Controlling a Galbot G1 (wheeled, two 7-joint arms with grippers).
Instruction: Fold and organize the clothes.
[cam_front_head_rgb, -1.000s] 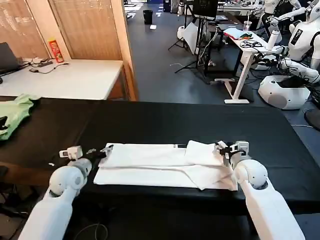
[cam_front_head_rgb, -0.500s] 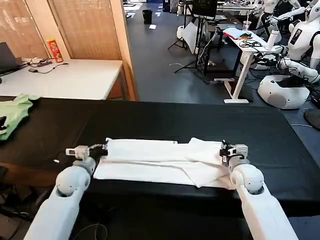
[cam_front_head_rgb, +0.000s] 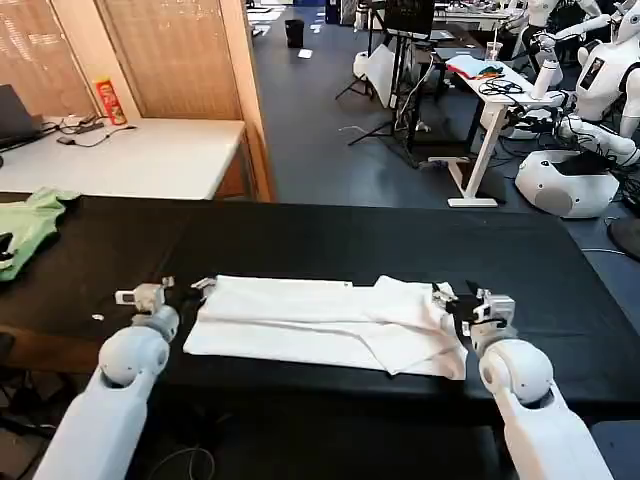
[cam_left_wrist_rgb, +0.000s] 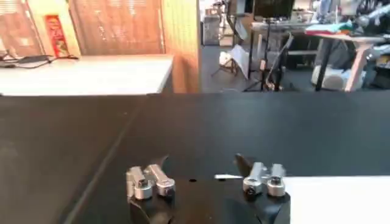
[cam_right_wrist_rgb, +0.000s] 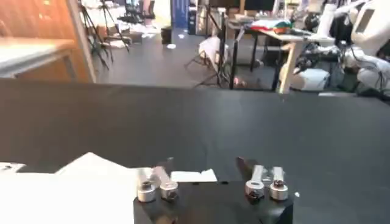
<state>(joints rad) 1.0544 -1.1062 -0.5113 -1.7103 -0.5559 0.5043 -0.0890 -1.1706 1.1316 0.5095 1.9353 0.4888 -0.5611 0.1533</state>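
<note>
The clothes, a white T-shirt (cam_front_head_rgb: 310, 320), lie folded into a long band across the near part of the black table (cam_front_head_rgb: 330, 240); no print shows. My left gripper (cam_front_head_rgb: 183, 286) stands open just off the band's left end, with bare table between its fingers (cam_left_wrist_rgb: 202, 161) and the shirt's edge (cam_left_wrist_rgb: 335, 195) beside one finger. My right gripper (cam_front_head_rgb: 452, 298) stands open at the band's right end (cam_right_wrist_rgb: 205, 162). A small white corner of cloth (cam_right_wrist_rgb: 192, 176) lies between its fingers, not pinched, and the bulk of the shirt (cam_right_wrist_rgb: 67, 189) is off to one side.
A light green garment (cam_front_head_rgb: 30, 225) lies at the table's far left edge. Behind stands a white desk (cam_front_head_rgb: 140, 155) with a red can (cam_front_head_rgb: 110, 100). White robots (cam_front_head_rgb: 590, 90) and stands fill the room at back right. The table's far half is bare.
Both grippers have let go of the shirt's ends and drawn outward, left to the left, right to the right. The shirt has settled flat, a little farther from the near edge.
</note>
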